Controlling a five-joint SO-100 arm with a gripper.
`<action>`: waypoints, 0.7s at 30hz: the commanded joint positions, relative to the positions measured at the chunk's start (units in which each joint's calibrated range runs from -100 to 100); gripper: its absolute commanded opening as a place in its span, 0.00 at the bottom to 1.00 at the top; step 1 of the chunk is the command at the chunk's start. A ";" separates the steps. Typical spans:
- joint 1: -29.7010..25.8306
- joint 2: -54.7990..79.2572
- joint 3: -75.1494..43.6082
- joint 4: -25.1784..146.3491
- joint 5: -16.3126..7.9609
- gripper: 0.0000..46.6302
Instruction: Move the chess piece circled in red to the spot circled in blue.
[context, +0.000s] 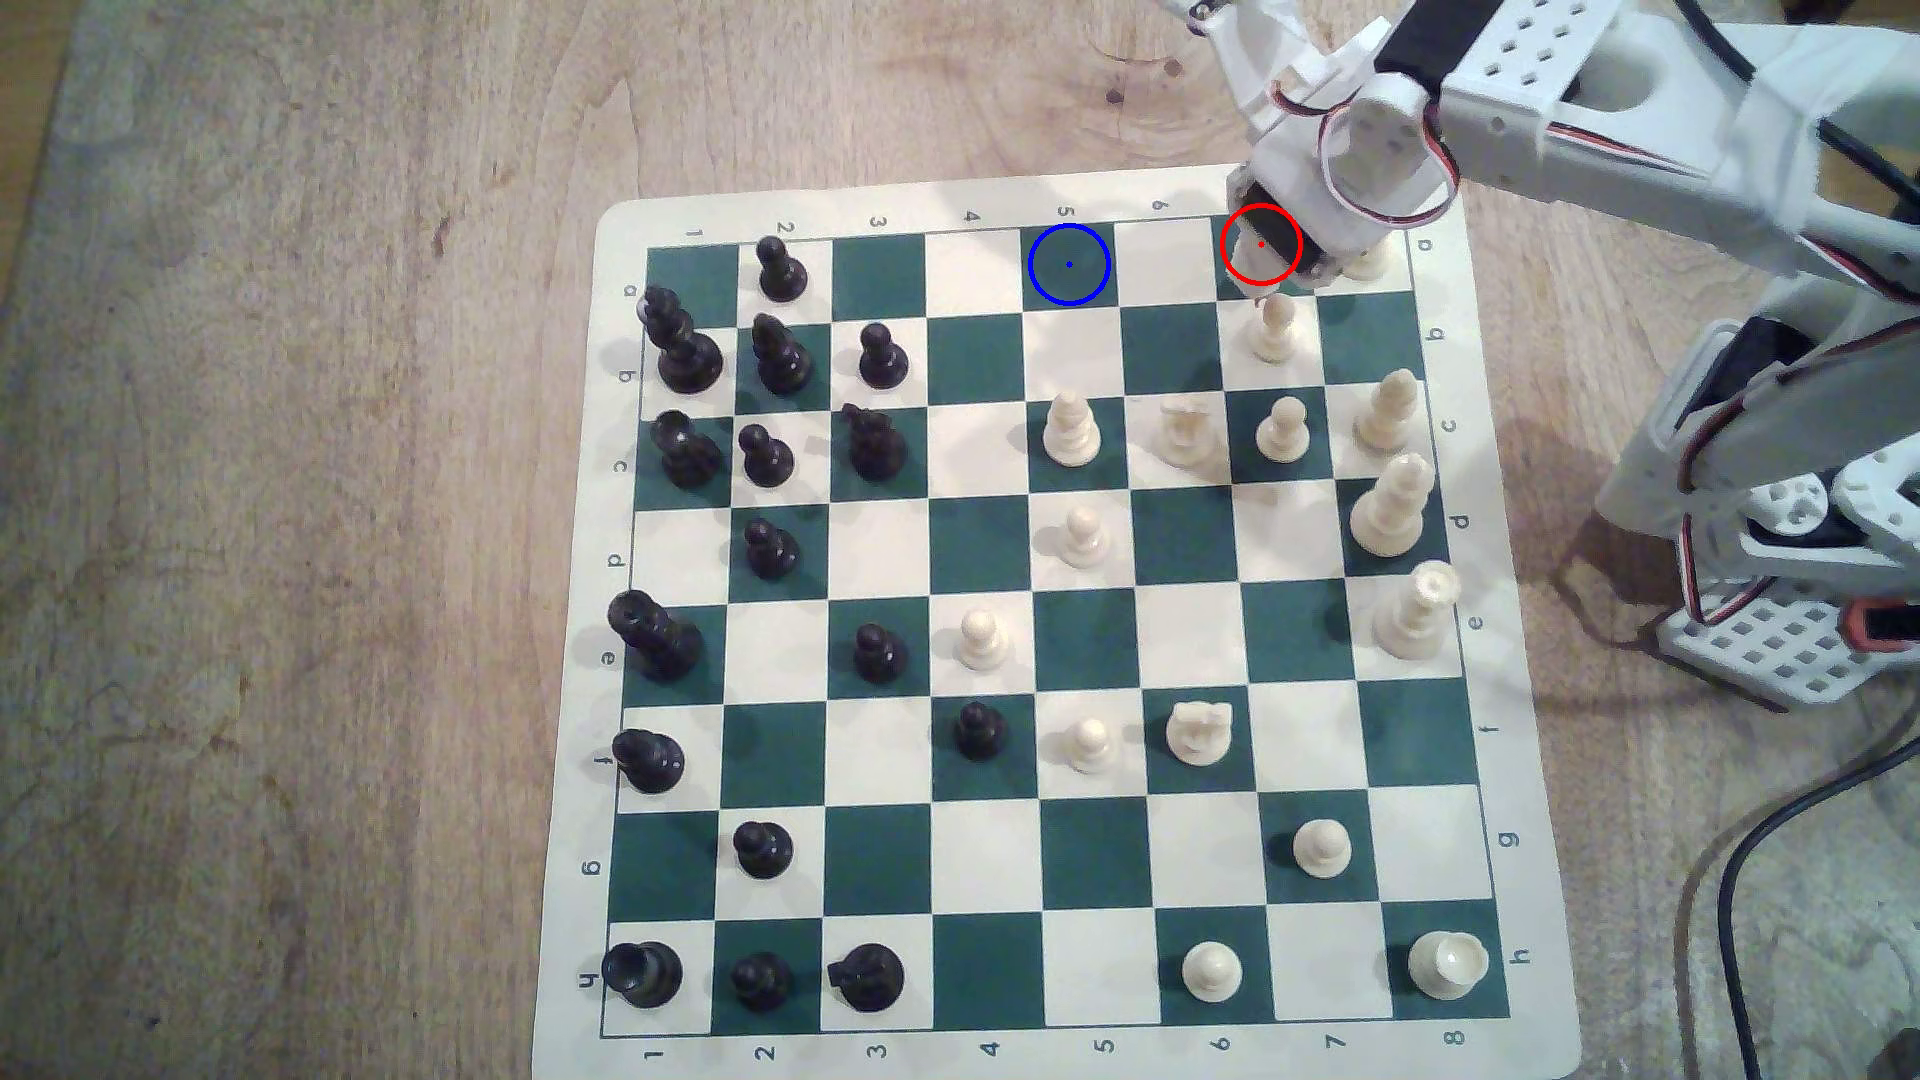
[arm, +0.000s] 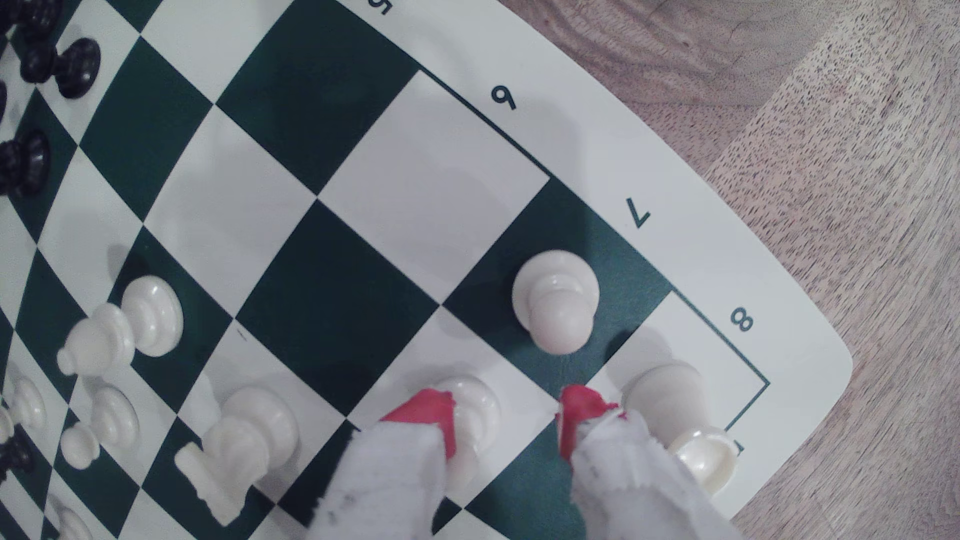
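The chess piece (arm: 558, 306), a cream pawn with a ball head, stands upright on the dark green edge square by the printed 7. In the exterior view the red circle (context: 1260, 245) marks that square, and the arm's head covers the pawn there. My gripper (arm: 504, 410) (context: 1286, 272) hovers over it, open. Its red-tipped fingers (arm: 428, 415) stop just short of the pawn, with nothing between them. The spot (context: 1069, 264) is the bare green square in the blue ring, two squares toward the exterior view's left along the same edge row.
Another cream pawn (arm: 475, 415) sits close under one finger, and a cream rook (arm: 680, 415) stands beside the other on the corner square. More cream pieces (context: 1283, 428) fill nearby rows. Black pieces (context: 779, 358) crowd the exterior view's left. The white square (context: 1166, 260) between pawn and spot is bare.
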 joint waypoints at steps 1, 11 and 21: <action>1.03 0.80 -3.98 -1.18 0.73 0.24; 2.21 1.82 -1.99 -6.50 0.78 0.27; 3.46 2.75 -1.26 -7.90 1.47 0.26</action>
